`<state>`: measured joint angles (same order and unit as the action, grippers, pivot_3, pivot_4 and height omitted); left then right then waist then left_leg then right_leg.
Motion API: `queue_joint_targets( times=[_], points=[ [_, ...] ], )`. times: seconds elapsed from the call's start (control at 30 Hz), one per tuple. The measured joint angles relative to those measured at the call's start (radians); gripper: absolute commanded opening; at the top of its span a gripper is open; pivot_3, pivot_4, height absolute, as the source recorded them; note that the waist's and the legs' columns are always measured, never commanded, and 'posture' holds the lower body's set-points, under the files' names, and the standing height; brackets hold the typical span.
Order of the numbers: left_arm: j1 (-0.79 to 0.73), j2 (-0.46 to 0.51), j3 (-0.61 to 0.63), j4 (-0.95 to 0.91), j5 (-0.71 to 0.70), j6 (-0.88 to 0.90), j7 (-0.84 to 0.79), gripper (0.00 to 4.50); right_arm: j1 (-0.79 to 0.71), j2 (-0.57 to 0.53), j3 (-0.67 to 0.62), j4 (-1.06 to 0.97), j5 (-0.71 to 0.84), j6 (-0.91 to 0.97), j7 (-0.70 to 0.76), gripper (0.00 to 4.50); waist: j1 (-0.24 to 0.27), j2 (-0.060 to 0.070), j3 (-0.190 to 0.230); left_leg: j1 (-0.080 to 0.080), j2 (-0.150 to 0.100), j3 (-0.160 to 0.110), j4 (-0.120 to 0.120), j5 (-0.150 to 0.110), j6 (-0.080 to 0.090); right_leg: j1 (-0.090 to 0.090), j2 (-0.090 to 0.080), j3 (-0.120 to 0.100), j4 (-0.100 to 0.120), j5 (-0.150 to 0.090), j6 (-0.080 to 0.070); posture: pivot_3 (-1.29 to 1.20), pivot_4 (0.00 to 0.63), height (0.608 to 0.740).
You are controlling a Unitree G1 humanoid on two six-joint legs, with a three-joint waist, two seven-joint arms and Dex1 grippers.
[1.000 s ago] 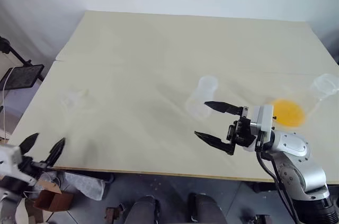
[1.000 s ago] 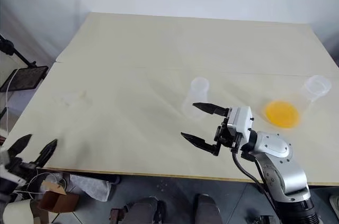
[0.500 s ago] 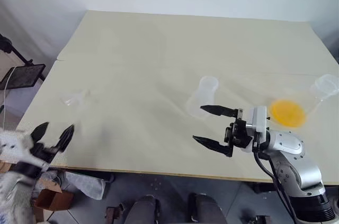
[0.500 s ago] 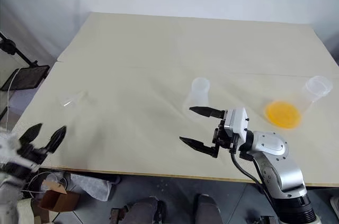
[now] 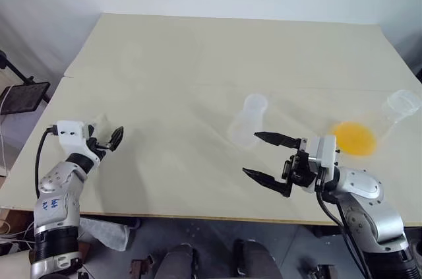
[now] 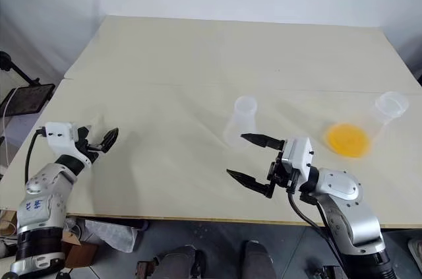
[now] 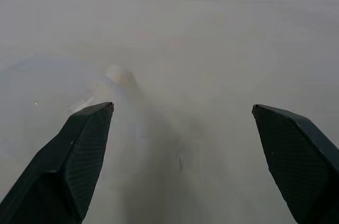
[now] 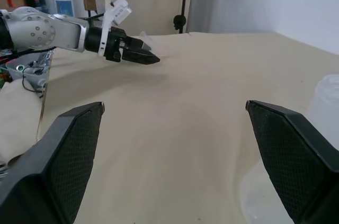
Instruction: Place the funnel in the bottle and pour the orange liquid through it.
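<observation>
The step in hand is judged to be the pick-up of the funnel, which lies on its side on the table near the left edge, just ahead of the left end effector. That end effector is held level with its fingers spread wide and nothing between them. In the left wrist view the funnel sits just off the inner face of one finger, not centred in the gap. A small sideways correction is called for so that the flared rim is bracketed evenly before any closing; otherwise the light, clear plastic is likely to be nudged away or to roll. A low, slow approach and a gentle squeeze are advised.

The right end effector is spread too and empty, just in front of the bottle, which stands upright mid-table. The orange liquid is pooled in the larger flask, well apart to the right.
</observation>
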<state>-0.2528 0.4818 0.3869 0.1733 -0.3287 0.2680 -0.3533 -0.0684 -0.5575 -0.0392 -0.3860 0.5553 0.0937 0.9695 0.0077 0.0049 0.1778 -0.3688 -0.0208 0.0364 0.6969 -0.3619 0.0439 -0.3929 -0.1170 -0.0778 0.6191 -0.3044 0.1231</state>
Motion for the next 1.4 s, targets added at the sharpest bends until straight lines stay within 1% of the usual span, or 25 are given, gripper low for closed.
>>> queue_joint_targets(
  times=[0.07, 0.2, 0.23, 0.27, 0.4, 0.43, 0.6, 0.67, 0.73, 0.8, 0.87, 0.97, 1.0, 1.07, 1.13, 1.2, 1.27, 1.3, 1.4],
  points=[
    [-0.012, 0.001, -0.01, 0.027, 0.005, -0.005, -0.01, 3.58, 0.007, 0.0, -0.008, -0.001, -0.004, -0.002, -0.007, 4.5, 0.0, 0.0, 0.0, 0.0, 0.0, 0.0, 0.0, 0.0, 0.0, 0.0, 0.0, 0.0, 0.0, 0.0, 0.0, 0.0, 0.15, 0.74],
    [-0.019, 0.004, -0.011, 0.043, 0.008, -0.02, -0.014, 2.23, 0.024, 0.0, -0.009, -0.002, -0.006, -0.005, -0.016, 4.5, 0.0, 0.0, 0.0, 0.0, 0.0, 0.0, 0.0, 0.0, 0.0, 0.0, 0.0, 0.0, 0.0, 0.0, 0.0, 0.0, 0.15, 0.74],
    [-0.019, 0.004, -0.011, 0.043, 0.008, -0.02, -0.016, 1.83, 0.029, 0.0, -0.009, -0.004, -0.007, -0.007, -0.019, 4.5, 0.0, 0.0, 0.0, 0.0, 0.0, 0.0, 0.0, 0.0, 0.0, 0.0, 0.0, 0.0, 0.0, 0.0, 0.0, 0.0, 0.15, 0.74],
    [-0.019, 0.005, -0.011, 0.043, 0.008, -0.02, -0.018, 1.59, 0.034, 0.0, -0.009, -0.005, -0.008, -0.008, -0.021, 4.5, 0.0, 0.0, 0.0, 0.0, 0.0, 0.0, 0.0, 0.0, 0.0, 0.0, 0.0, 0.0, 0.0, 0.0, 0.0, 0.0, 0.15, 0.74],
    [-0.007, 0.025, 0.0, 0.029, 0.005, -0.018, -0.026, 0.24, 0.04, 0.0, -0.009, -0.005, -0.022, -0.021, -0.031, 4.5, -0.002, 0.0, 0.0, 0.0, 0.0, 0.0, 0.0, 0.0, 0.0, 0.0, 0.0, 0.001, 0.0, 0.0, 0.0, 0.0, 0.15, 0.74],
    [-0.001, 0.032, 0.006, 0.021, 0.003, -0.018, -0.029, 0.01, 0.041, 0.0, -0.01, -0.005, -0.025, -0.025, -0.033, 4.5, -0.003, 0.0, 0.0, 0.0, 0.0, 0.0, 0.0, 0.0, 0.0, 0.0, 0.0, 0.001, 0.0, 0.0, 0.0, 0.0, 0.15, 0.74],
    [0.029, 0.079, 0.03, -0.026, -0.022, 0.002, -0.072, 0.01, 0.062, 0.0, -0.016, -0.005, -0.029, -0.043, -0.04, 4.5, -0.001, 0.0, 0.0, 0.0, 0.0, -0.001, 0.001, 0.0, 0.0, 0.001, -0.001, 0.001, 0.0, 0.0, 0.0, 0.0, 0.15, 0.74],
    [0.023, 0.093, 0.027, -0.045, -0.039, 0.008, -0.116, 0.01, 0.068, 0.0, -0.019, -0.005, -0.031, -0.053, -0.044, 4.5, 0.001, 0.0, 0.0, 0.0, 0.0, -0.001, 0.001, 0.0, 0.0, 0.001, -0.001, 0.001, -0.001, 0.0, 0.0, 0.0, 0.15, 0.74],
    [-0.012, 0.135, 0.005, -0.061, -0.063, 0.012, -0.189, 0.01, 0.08, 0.0, -0.032, -0.005, -0.037, -0.056, -0.046, 4.5, 0.006, 0.0, 0.0, 0.0, 0.0, -0.001, 0.001, 0.0, 0.0, 0.001, -0.001, 0.001, -0.001, 0.0, 0.0, 0.0, 0.15, 0.74],
    [-0.072, 0.193, -0.022, -0.094, -0.084, 0.012, -0.285, 0.01, 0.088, -0.001, -0.05, -0.005, -0.04, -0.058, -0.049, 4.5, 0.01, 0.0, 0.0, 0.0, 0.0, -0.001, 0.001, 0.0, 0.0, 0.001, -0.001, 0.001, -0.001, 0.0, 0.0, 0.0, 0.15, 0.74],
    [-0.187, 0.239, -0.091, -0.102, -0.101, 0.006, -0.423, 0.01, 0.115, -0.006, -0.073, -0.009, -0.042, -0.067, -0.052, 4.5, 0.019, 0.0, 0.0, -0.001, -0.001, -0.002, 0.001, 0.0, 0.0, 0.001, -0.001, 0.0, -0.001, 0.0, 0.0, 0.0, 0.15, 0.74],
    [-0.374, 0.261, -0.212, -0.09, -0.101, -0.019, -0.6, 0.01, 0.159, -0.013, -0.101, -0.014, -0.044, -0.074, -0.055, 4.5, 0.017, 0.0, 0.0, 0.0, -0.003, 0.0, 0.001, 0.0, 0.0, 0.001, 0.001, 0.0, -0.001, 0.0, 0.0, 0.0, 0.15, 0.74],
    [-0.417, 0.259, -0.239, -0.078, -0.099, -0.033, -0.643, 0.01, 0.172, -0.013, -0.108, -0.016, -0.045, -0.076, -0.056, 4.5, 0.016, 0.0, 0.0, 0.0, -0.003, 0.001, 0.0, 0.0, 0.0, 0.001, 0.002, -0.001, -0.001, 0.0, 0.0, 0.0, 0.15, 0.74],
    [-0.562, 0.225, -0.342, 0.014, -0.064, -0.096, -0.766, 0.01, 0.228, -0.02, -0.145, -0.02, -0.052, -0.087, -0.061, 4.5, 0.016, 0.0, 0.0, -0.001, -0.003, 0.002, 0.001, 0.001, 0.001, 0.0, 0.005, -0.006, -0.001, 0.0, 0.001, 0.0, 0.15, 0.74],
    [-0.731, 0.166, -0.438, 0.142, -0.014, -0.19, -0.893, 0.01, 0.277, -0.021, -0.181, -0.029, -0.058, -0.097, -0.071, 4.5, 0.021, -0.002, 0.001, -0.003, -0.003, 0.003, 0.001, 0.001, 0.002, 0.0, 0.005, -0.009, -0.001, 0.0, 0.001, 0.0, 0.15, 0.74],
    [-0.887, 0.116, -0.497, 0.27, 0.027, -0.28, -0.993, 0.01, 0.312, -0.019, -0.203, -0.046, -0.061, -0.102, -0.084, 4.5, 0.021, -0.002, 0.002, -0.003, -0.003, 0.005, 0.002, 0.001, 0.002, 0.0, 0.005, -0.009, -0.002, 0.0, 0.001, 0.0, 0.15, 0.74],
    [-0.981, 0.083, -0.525, 0.37, 0.066, -0.369, -1.047, 0.01, 0.337, -0.014, -0.212, -0.058, -0.064, -0.114, -0.097, 4.5, 0.013, -0.002, 0.001, 0.0, -0.002, 0.01, 0.0, 0.001, 0.002, 0.0, 0.005, -0.009, -0.002, 0.0, 0.001, 0.0, 0.15, 0.74],
    [-1.03, 0.055, -0.546, 0.451, 0.1, -0.443, -1.07, 0.01, 0.356, -0.007, -0.215, -0.067, -0.066, -0.116, -0.108, 4.5, 0.013, -0.002, 0.001, 0.0, -0.001, 0.011, 0.0, 0.001, 0.002, 0.0, 0.005, -0.009, -0.002, 0.0, 0.001, 0.0, 0.15, 0.74],
    [-1.09, -0.001, -0.589, 0.605, 0.168, -0.579, -1.112, 0.01, 0.38, 0.015, -0.216, -0.089, -0.077, -0.118, -0.132, 4.5, 0.013, -0.002, 0.002, 0.0, 0.0, 0.012, 0.0, 0.002, 0.002, -0.001, 0.006, -0.009, -0.002, 0.0, 0.001, 0.0, 0.15, 0.74]
  ],
)
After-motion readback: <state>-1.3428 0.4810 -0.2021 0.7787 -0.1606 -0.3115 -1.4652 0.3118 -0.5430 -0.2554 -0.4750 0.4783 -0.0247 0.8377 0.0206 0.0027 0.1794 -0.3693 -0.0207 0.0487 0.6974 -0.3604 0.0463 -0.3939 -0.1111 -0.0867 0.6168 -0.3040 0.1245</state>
